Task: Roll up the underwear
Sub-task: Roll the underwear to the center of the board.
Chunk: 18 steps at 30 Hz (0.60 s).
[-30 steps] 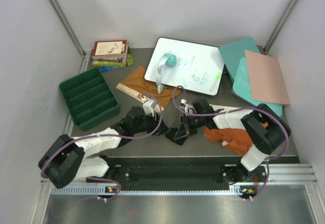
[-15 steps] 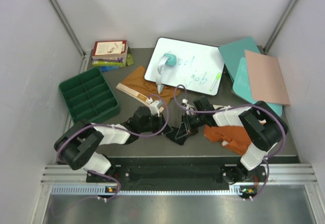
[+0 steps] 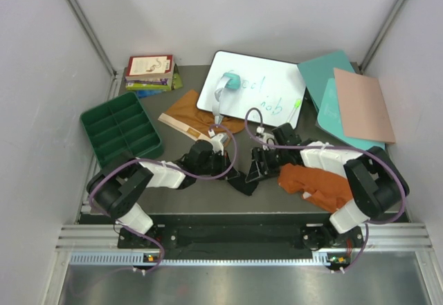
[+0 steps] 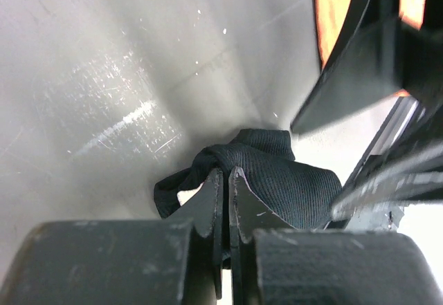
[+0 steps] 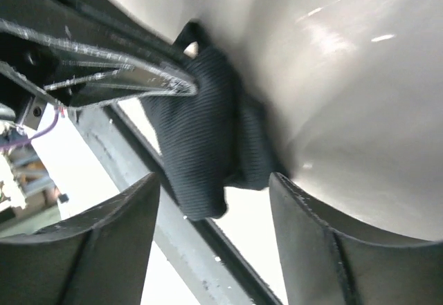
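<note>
Left tool (image 4: 225,180) just pinched shut on the black briefs (image 4: 284,177) and our right tool (image 5: 213,180) popped wide. Looks mid-roll, so next we'd regrip and tuck.

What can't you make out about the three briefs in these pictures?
Black cloth briefs: near part behind left fingers in left wrist view; only a small dark lump in top view.
Mustard-tan cloth briefs: top view, far edge under white rectangular writing board.
Rust-orange cloth briefs: top view, partly under right arm.
</note>
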Tool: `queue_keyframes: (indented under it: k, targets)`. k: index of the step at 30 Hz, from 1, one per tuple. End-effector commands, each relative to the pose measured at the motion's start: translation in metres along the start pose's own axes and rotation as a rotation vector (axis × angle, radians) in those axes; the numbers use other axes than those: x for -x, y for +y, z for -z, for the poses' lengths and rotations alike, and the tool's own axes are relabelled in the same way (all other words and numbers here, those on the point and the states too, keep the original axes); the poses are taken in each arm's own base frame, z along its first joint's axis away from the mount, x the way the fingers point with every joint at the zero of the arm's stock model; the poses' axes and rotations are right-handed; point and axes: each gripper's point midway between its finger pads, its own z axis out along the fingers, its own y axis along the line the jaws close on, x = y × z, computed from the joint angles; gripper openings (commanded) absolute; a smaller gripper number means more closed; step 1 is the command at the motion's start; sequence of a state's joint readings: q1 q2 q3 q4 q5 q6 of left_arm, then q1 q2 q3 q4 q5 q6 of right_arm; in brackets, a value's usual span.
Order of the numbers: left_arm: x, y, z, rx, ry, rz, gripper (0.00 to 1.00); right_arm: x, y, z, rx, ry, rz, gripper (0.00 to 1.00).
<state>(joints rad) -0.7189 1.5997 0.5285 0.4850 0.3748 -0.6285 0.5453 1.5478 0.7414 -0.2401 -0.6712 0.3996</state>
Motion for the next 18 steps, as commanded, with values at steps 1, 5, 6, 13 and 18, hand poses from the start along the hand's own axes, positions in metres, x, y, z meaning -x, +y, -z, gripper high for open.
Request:
queue_keyframes:
  k: [1,5,6,13,18]
  targets:
    - [-0.031,0.026,0.003,0.107,0.103,0.007,0.00,0.022,-0.008,0.015,-0.023,-0.085,0.067,0.66]
    - [-0.032,0.026,0.004,0.109,0.104,0.008,0.00,0.029,-0.011,0.015,-0.028,-0.118,0.090,0.68]
    - [-0.032,0.026,0.004,0.110,0.103,0.009,0.00,0.028,-0.014,0.013,-0.031,-0.116,0.089,0.68]
    - [-0.030,0.026,0.005,0.117,0.096,0.013,0.00,0.011,-0.026,-0.009,0.017,-0.044,0.049,0.68]
    - [-0.029,0.026,0.006,0.121,0.087,0.017,0.00,-0.002,-0.019,-0.022,0.048,-0.005,0.051,0.67]
